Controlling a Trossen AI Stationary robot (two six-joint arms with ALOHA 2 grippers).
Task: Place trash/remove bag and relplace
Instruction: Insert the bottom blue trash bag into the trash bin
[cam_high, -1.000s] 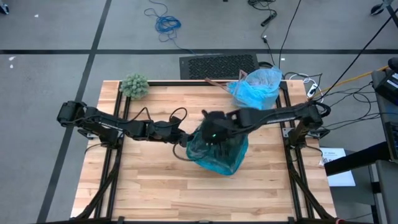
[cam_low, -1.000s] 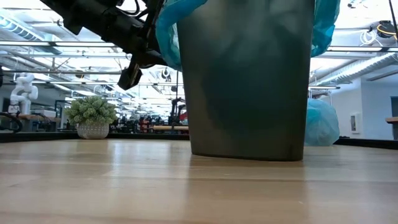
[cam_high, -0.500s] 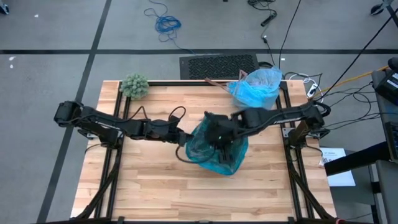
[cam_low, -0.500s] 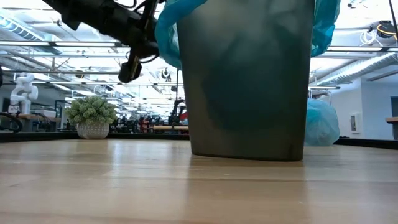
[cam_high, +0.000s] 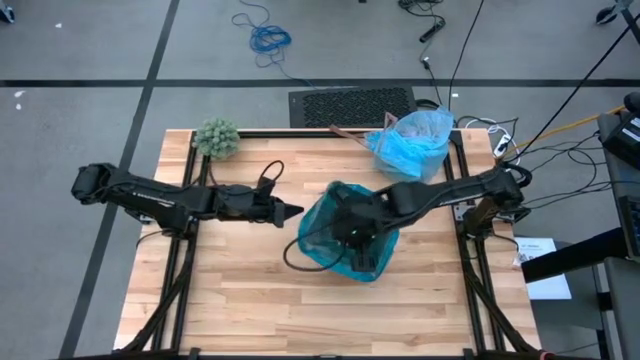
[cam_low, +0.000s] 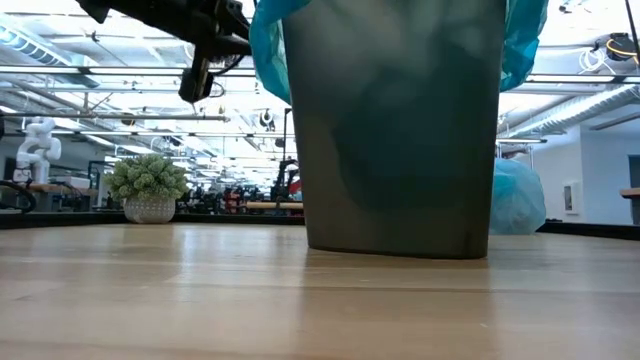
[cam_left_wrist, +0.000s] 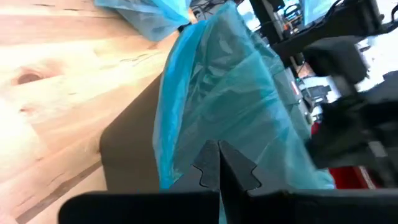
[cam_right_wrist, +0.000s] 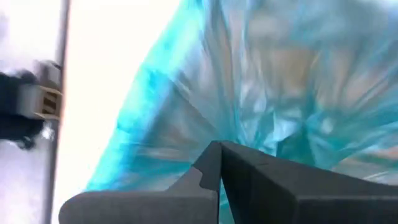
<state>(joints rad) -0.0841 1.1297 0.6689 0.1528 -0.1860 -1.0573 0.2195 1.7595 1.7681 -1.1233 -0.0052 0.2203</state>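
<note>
A dark grey bin (cam_low: 400, 150) stands mid-table, lined with a darker teal plastic liner (cam_high: 350, 258) that folds over its rim (cam_low: 268, 50). The light sky-blue bag (cam_high: 410, 140) lies bunched at the table's far right corner. The trash is hidden. My left gripper (cam_high: 296, 211) is shut and hangs in the air just left of the bin's rim, clear of it. My right gripper (cam_high: 350, 228) is shut and points steeply down into the liner's open mouth, with teal film (cam_right_wrist: 261, 87) all around its tips. My right gripper reaches from above into the teal liner's mouth with shut fingers. Its own body hides the tips in the high view. I cannot tell whether they touch or pinch the film.
A green fuzzy plant (cam_high: 217, 137) in a white pot (cam_low: 148, 208) stands at the far left corner. The black table frame (cam_high: 300, 133) runs along the far edge and both sides. The near half of the wooden top (cam_high: 300, 310) is bare.
My left gripper has drawn back from the bin's rim toward the table's left edge and has risen, staying shut. My right gripper has shifted a little toward the near edge inside the liner's mouth and has rolled. The liner's left rim now shows uncovered.
</note>
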